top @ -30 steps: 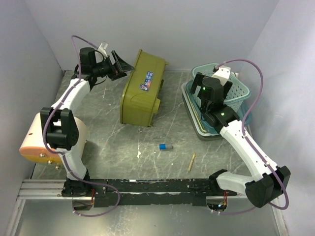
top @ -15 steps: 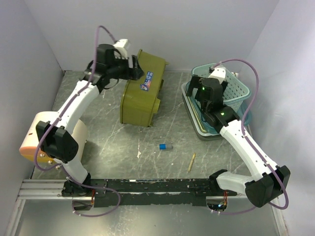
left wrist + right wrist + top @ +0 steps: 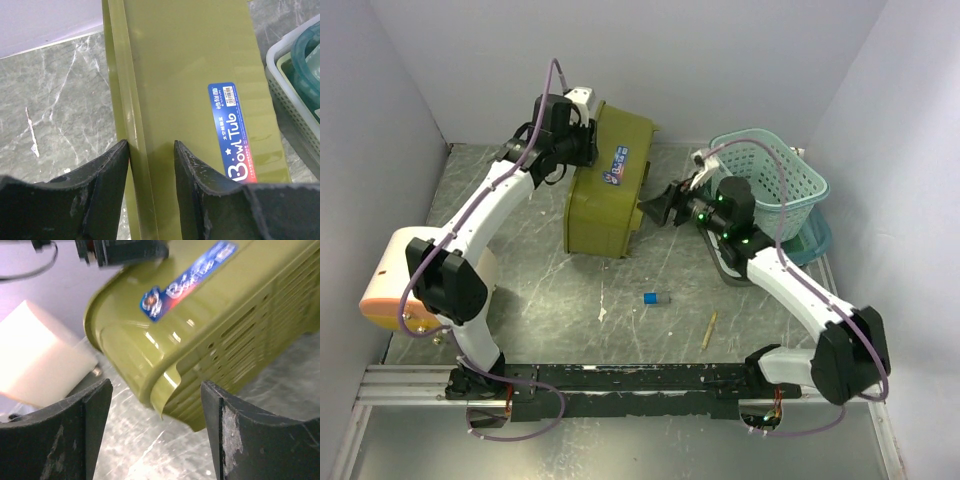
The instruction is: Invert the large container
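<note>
Heads up: the large container lies on its side on the counter, and your left gripper only straddles its thin rim at the far corner. Its jaws are narrow, with one pad on the lip and a gap at the other. Lift from that and I'd expect the rim to flex or slip out. The right gripper has its jaws wide and empty, just short of the handle lip. Come in crooked and it shoves rather than catches. The teal basket sits right behind that arm, so mind the elbow. The left arm reaches far forward over the container. The right arm is stretched left, pointing at it.
</note>
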Action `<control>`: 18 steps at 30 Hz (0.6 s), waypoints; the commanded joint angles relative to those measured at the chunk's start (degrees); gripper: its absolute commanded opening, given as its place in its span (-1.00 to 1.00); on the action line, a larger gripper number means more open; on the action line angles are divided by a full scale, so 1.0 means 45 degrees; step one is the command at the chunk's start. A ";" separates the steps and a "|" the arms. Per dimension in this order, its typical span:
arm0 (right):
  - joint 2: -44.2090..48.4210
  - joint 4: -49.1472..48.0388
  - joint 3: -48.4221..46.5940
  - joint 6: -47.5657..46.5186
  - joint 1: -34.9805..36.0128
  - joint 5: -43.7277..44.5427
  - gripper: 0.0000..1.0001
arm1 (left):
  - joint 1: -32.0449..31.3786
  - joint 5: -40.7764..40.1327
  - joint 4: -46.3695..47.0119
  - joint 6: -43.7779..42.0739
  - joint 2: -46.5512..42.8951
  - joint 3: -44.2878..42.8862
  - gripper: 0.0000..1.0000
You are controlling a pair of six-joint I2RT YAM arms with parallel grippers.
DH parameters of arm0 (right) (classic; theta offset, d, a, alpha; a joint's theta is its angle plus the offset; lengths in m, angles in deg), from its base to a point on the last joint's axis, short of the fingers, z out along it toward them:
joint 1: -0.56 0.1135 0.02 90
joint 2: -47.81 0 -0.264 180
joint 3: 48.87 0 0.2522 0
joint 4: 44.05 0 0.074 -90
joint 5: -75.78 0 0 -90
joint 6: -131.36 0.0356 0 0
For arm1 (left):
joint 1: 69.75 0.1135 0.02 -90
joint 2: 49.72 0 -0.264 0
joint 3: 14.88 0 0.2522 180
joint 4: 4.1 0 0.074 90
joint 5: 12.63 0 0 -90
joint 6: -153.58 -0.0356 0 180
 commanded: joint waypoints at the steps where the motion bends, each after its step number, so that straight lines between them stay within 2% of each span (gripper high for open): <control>1: -0.1060 -0.5041 0.1725 0.2860 0.0028 -0.2687 0.41 | 0.0155 -0.0351 -0.0743 -0.0362 -0.0197 0.0760 0.01; 8: -0.1352 -0.7303 0.2993 0.3188 0.0411 -0.1800 0.41 | 0.1152 0.2146 -0.0280 0.0430 -0.0367 0.1393 0.02; 14: -0.1988 -0.8214 0.3148 0.3769 0.0458 -0.2053 0.11 | 0.1664 0.3209 -0.0013 0.0825 -0.0350 0.1737 0.02; 18: -0.2270 -0.9504 0.3683 0.4518 0.0851 -0.1708 0.08 | 0.1765 0.3447 0.0134 0.0971 -0.0362 0.1983 0.03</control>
